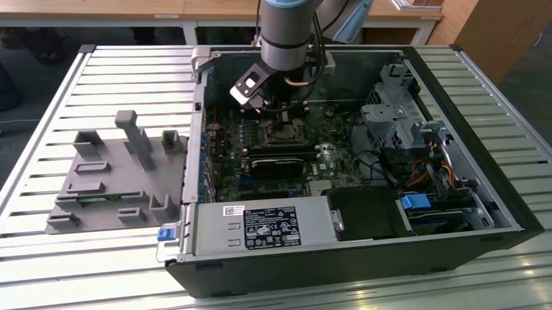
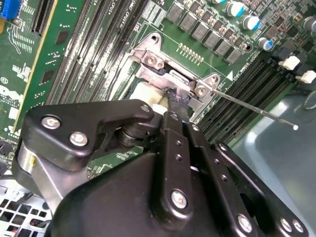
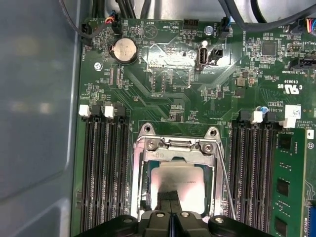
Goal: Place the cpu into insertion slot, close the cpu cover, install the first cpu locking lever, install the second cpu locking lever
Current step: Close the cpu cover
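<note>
We see the arm point(image 1: 285, 32) reaching down from the far side into an open computer case point(image 1: 483, 213) that lies on a slatted counter point(image 1: 69, 271). Its gripper point(image 3: 170, 196) hangs right over the insertion slot point(image 1: 283, 134), which sits toward the far middle of the green motherboard point(image 3: 163, 89).

In the first wrist view the cpu point(image 3: 185, 180) lies flat in the slot, its pale metal face up. The silver cpu cover point(image 3: 216, 180) frames it on the sides we can see. We cannot tell whether the cover is pressed fully home.

The jaws are clenched, the two dark fingertips point(image 3: 166, 195) pressed against each other with nothing between them. They meet over the far left part of the cpu face, touching it or just above it; we cannot tell which.

One locking lever point(image 2: 256, 111), a thin steel rod, angles away from a corner of the slot and stands free over the black memory slots point(image 2: 247, 94) beside it. More memory slots point(image 3: 103, 168) run along the other side of the slot. A round coin cell point(image 3: 123, 50) sits further out on the board.

On the counter, at the exterior view's left of the case, stands a grey fixture tray point(image 1: 112, 187). A silver power supply point(image 1: 258, 229) fills the near edge of the case.
</note>
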